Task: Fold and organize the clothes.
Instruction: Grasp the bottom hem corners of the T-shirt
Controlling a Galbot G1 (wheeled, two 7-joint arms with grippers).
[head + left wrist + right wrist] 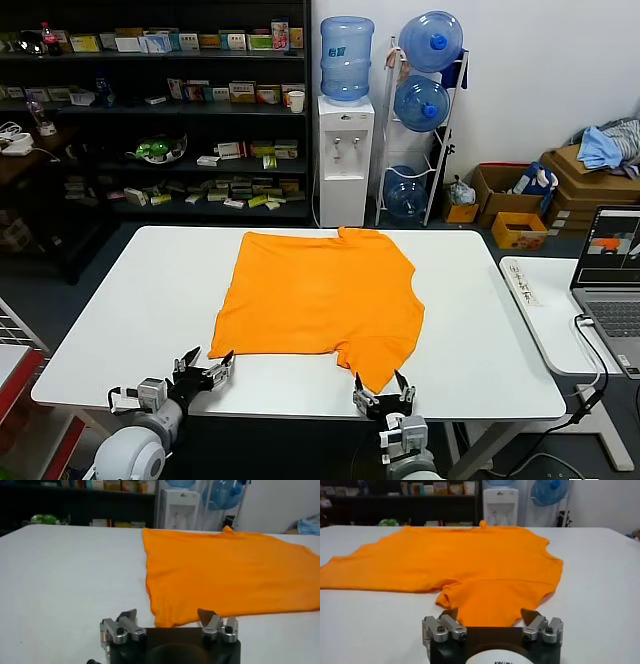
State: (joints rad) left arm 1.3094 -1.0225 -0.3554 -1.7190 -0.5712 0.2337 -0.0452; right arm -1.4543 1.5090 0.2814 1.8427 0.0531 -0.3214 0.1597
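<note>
The bright orange T-shirt (322, 293) lies spread flat on the white table (120, 320), plain side up, no lettering showing. My left gripper (208, 366) is open at the table's front edge, just in front of the shirt's near left corner (162, 619). My right gripper (382, 391) is open at the front edge, its jaws either side of the near sleeve's end (485, 611). Neither gripper holds anything. The shirt fills much of the left wrist view (230, 572) and of the right wrist view (465, 565).
A second white table (545, 300) stands to the right with a laptop (608, 290) and a cable (592, 350). Behind are dark shelves (160, 110), a water dispenser (345, 150), a bottle rack (425, 110) and cardboard boxes with blue-grey clothes (605, 145).
</note>
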